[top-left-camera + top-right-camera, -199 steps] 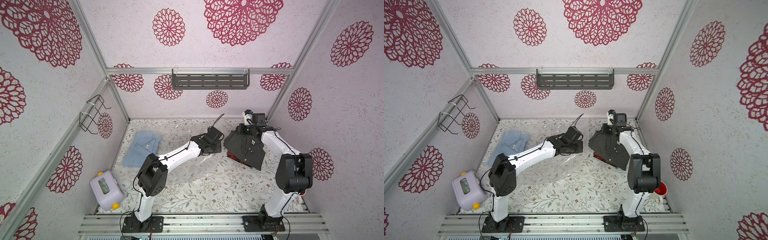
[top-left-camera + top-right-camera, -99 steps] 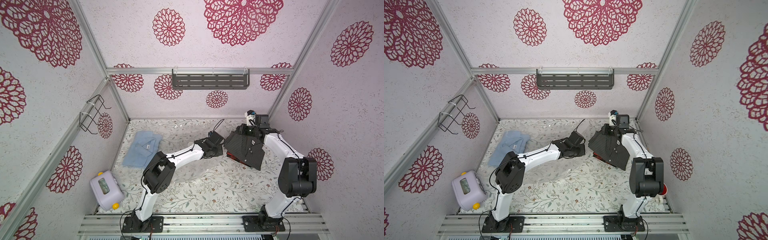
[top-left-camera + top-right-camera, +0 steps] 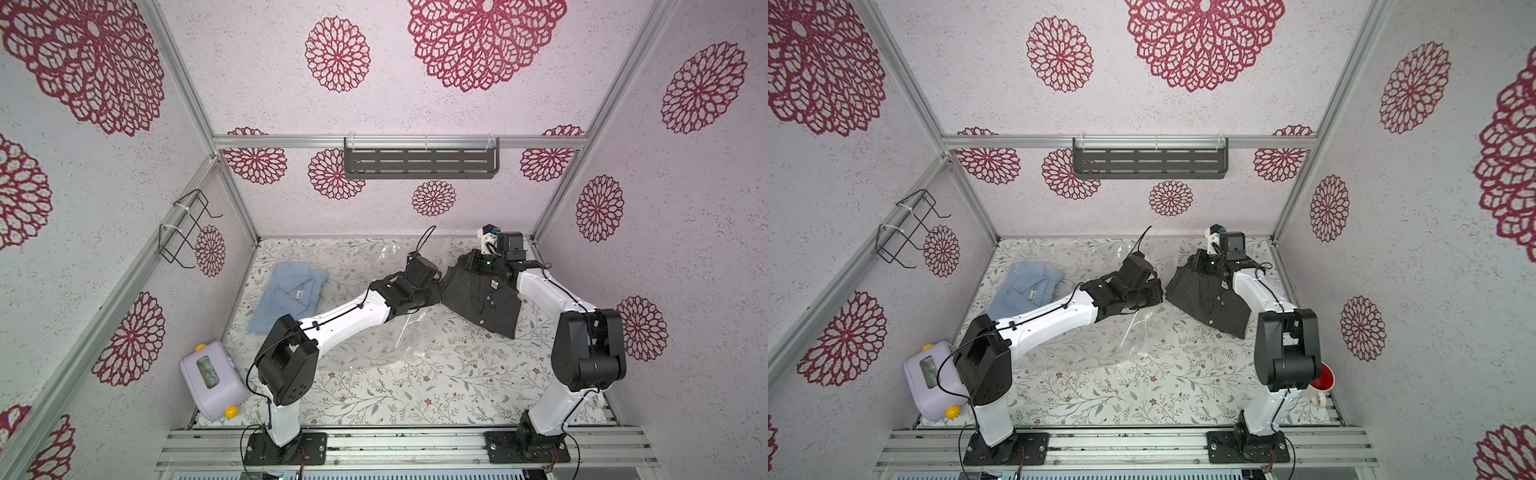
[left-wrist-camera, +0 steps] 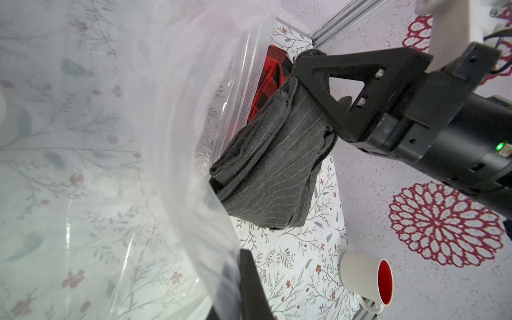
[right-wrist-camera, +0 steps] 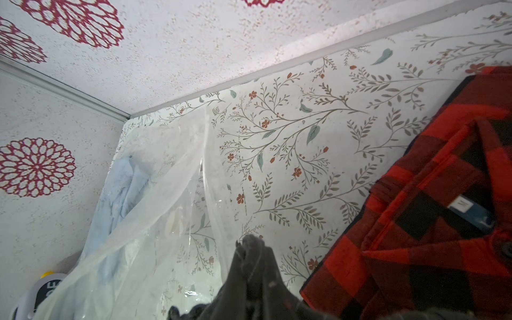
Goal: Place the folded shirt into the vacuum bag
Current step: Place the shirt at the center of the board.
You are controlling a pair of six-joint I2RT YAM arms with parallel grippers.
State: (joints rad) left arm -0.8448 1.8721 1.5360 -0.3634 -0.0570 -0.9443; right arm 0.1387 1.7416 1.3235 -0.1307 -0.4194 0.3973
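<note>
Gripping, right gripper (image 4: 296,77): jaws pressed onto the top fold of the dark grey pinstriped folded shirt (image 3: 486,303), which hangs clear of the table
Pinching, left gripper (image 3: 430,293): jaws closed on the edge of the large clear crinkly plastic vacuum bag (image 4: 138,138), film held up off the table
Shirt position: back right, just beside the raised bag mouth; low corner meets the plastic lip in the left wrist view; past the lip or not, cannot tell
Bag body: slack across the centre of the floral-print table (image 3: 415,395)
Beneath hanging shirt: red-and-black plaid folded shirt (image 5: 429,221), flat
Back left: pale blue folded shirt (image 3: 291,295)
Front left: lilac boxy appliance (image 3: 210,380), yellow knobs
Front right: white mug with red inside (image 4: 363,277)
</note>
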